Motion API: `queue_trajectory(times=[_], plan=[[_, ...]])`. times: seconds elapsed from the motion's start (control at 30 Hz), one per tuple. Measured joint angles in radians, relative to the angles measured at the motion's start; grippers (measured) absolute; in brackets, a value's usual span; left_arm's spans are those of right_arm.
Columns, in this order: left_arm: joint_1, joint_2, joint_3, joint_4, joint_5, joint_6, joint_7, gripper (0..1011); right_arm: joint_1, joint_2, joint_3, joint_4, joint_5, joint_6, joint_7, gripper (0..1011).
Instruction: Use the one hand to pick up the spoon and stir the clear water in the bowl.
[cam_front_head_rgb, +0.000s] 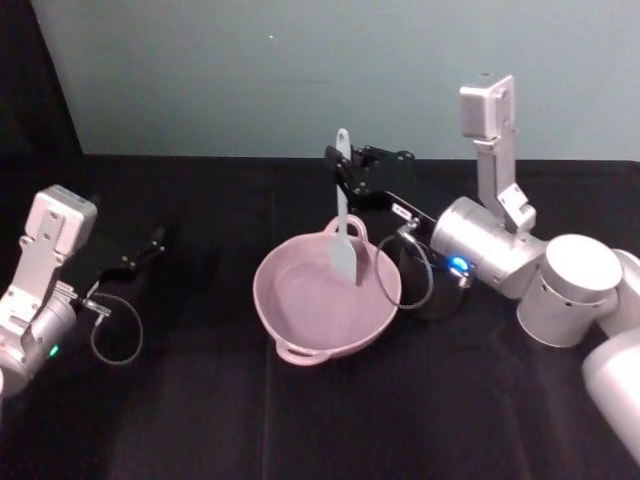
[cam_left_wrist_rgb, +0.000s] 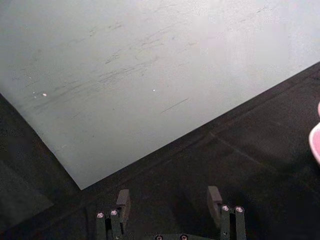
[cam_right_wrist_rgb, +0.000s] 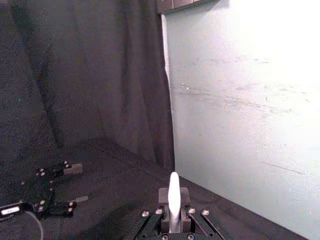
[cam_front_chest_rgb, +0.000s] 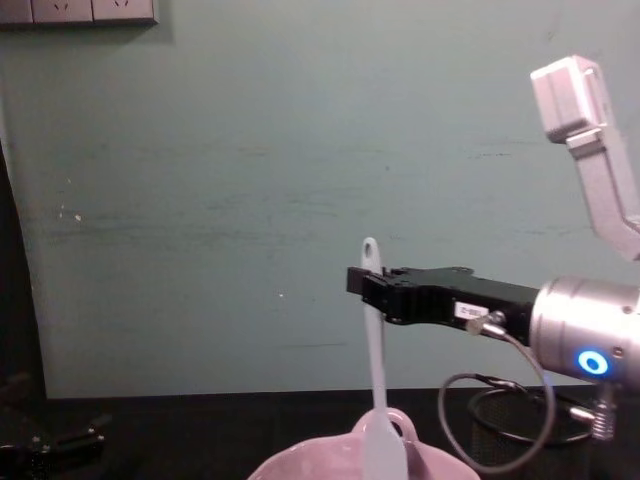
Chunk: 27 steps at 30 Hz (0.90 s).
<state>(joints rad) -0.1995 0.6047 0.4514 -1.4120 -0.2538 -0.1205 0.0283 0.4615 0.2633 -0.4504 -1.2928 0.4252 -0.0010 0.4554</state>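
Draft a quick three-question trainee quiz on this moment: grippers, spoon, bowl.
1. True or false: the left gripper holds the spoon.
2. Pick one. The spoon's flat head is: A) lying flat on the table; B) hanging down inside the bowl; C) pointing up at the ceiling.
3. Fill the gap: the right gripper clamps the spoon's handle near its ___ end.

Key: 1 false, the left gripper sits open and apart at the table's left; 2 B; 3 top (holed).
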Motion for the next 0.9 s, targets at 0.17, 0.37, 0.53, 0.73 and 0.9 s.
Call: queue_trajectory(times=[0.17,0.37,0.53,0.73,0.9], plan=[[0.0,0.0,0.0,0.0,0.0,0.0,0.0,1011,-0.034,0.026,0.007,-0.049,0.0,0.008,0.0,121],[0.0,0.0,0.0,0.0,0.0,0.0,0.0,1011,-0.07,0.046,0.009,-0.095,0.001,0.015,0.0,121],[0.0,0.0,0.0,0.0,0.0,0.0,0.0,1011,-0.091,0.049,0.002,-0.119,0.003,0.016,0.003,121],[0.0,0.0,0.0,0.0,0.0,0.0,0.0,1011,-0.102,0.038,-0.017,-0.132,0.009,0.011,0.015,121],[0.0,0.0,0.0,0.0,0.0,0.0,0.0,1011,-0.088,0.013,-0.041,-0.111,0.014,0.005,0.028,121]])
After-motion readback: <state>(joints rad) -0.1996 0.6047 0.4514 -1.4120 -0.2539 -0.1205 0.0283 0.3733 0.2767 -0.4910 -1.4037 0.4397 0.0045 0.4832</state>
